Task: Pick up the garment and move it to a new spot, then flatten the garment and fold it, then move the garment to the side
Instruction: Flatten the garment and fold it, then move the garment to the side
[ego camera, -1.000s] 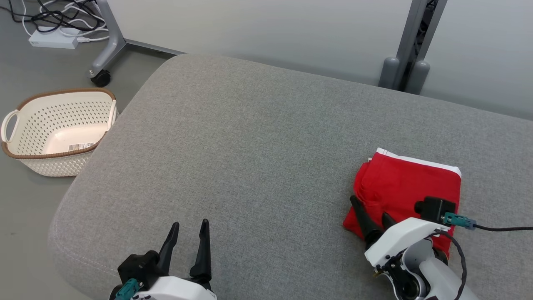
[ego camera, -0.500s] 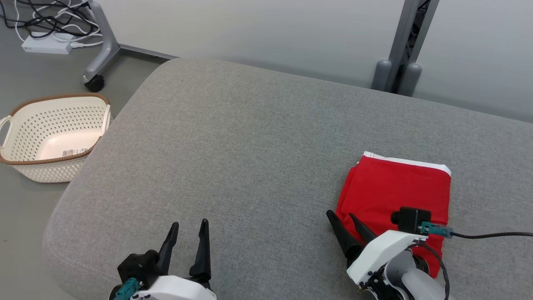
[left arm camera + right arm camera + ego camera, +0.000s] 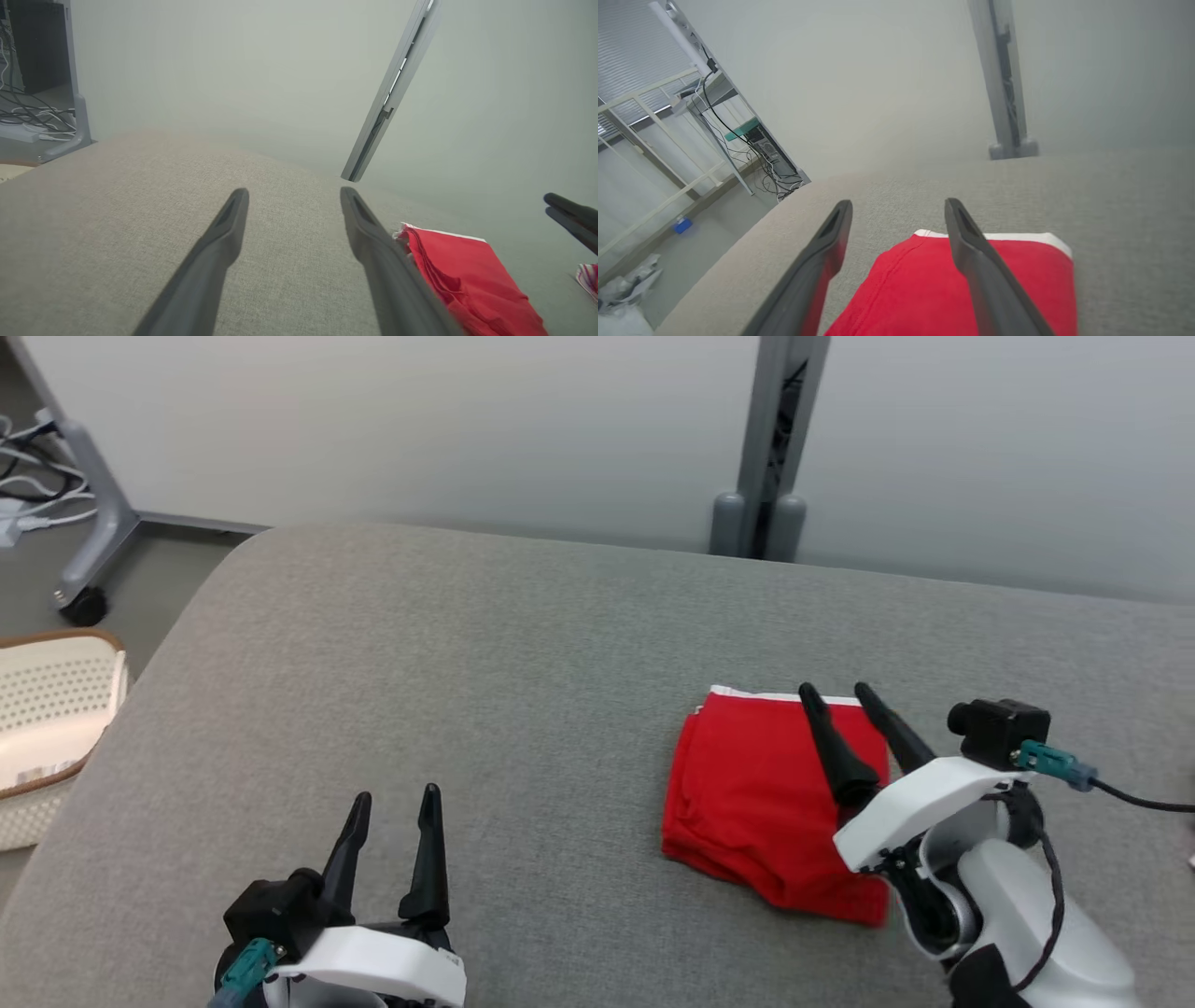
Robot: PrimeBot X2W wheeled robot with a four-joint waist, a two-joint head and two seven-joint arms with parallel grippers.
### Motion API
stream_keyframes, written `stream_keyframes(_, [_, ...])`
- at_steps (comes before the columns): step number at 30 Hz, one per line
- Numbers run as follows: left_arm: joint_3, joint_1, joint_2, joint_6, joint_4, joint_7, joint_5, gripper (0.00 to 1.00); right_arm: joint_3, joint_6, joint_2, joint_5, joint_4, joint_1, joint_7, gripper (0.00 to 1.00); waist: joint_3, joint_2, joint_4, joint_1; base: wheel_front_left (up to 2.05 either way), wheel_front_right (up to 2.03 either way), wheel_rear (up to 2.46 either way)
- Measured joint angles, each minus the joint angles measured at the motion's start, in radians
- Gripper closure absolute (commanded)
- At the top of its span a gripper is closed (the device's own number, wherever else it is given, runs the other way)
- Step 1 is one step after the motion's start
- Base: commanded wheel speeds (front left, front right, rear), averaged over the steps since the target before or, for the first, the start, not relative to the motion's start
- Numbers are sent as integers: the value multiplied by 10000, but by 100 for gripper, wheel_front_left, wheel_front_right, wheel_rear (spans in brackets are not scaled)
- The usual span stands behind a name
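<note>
The garment (image 3: 747, 793) is a red folded piece with a white band along its far edge, lying flat on the grey cushion (image 3: 467, 663). My right gripper (image 3: 833, 689) hovers over its right part, open and holding nothing. In the right wrist view the garment (image 3: 915, 284) lies below and between the fingers of that gripper (image 3: 898, 202). Over bare cushion at the lower left, my left gripper (image 3: 397, 792) is open and empty. The left wrist view shows the left gripper (image 3: 294, 191) with the garment (image 3: 462, 275) to its right and the right gripper's fingers (image 3: 560, 207) at the far right.
A cream perforated basket (image 3: 47, 709) stands on the floor left of the cushion. A grey partition post (image 3: 770, 448) rises behind the cushion, and a cart leg with a caster (image 3: 89, 551) stands at the far left. A small red-and-white striped thing (image 3: 588, 275) lies at the right edge.
The head camera has turned to the right, so the whole picture has shifted left. My right gripper has risen from the garment's near-left edge to above its right part. The left gripper has moved and risen a little.
</note>
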Motion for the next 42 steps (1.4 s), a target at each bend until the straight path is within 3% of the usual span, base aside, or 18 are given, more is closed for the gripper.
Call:
stream_keyframes(10, [487, -44, 2, -44, -516, 2, 27, 0, -1406, 0, -1304, -3971, -1850, 593, -244, 0, -336, 0, -1509, 0, 0, 0, 0])
stream_keyframes(17, [602, 14, -4, -46, -593, 2, 119, 0, -2757, 0, -963, -5287, -3246, 2319, -591, 0, -395, 0, -2226, 0, 0, 0, 0])
stream_keyframes(23, [570, 224, -4, -107, -558, 0, 201, 0, -3536, 0, -418, -5520, -3716, 3352, -761, 0, -305, 0, -2351, 0, 0, 0, 0])
stream_keyframes(33, [468, 411, -2, -119, -474, 2, 284, 0, -3714, 0, -153, -5630, -3789, 3600, -849, 0, -188, 0, -2232, 0, 0, 0, 0])
stream_keyframes(42, [148, 114, -2, -130, -410, 0, 322, 0, -2778, 0, -495, -3405, -3478, 3012, 717, 0, 171, 0, -1760, 0, 0, 0, 0])
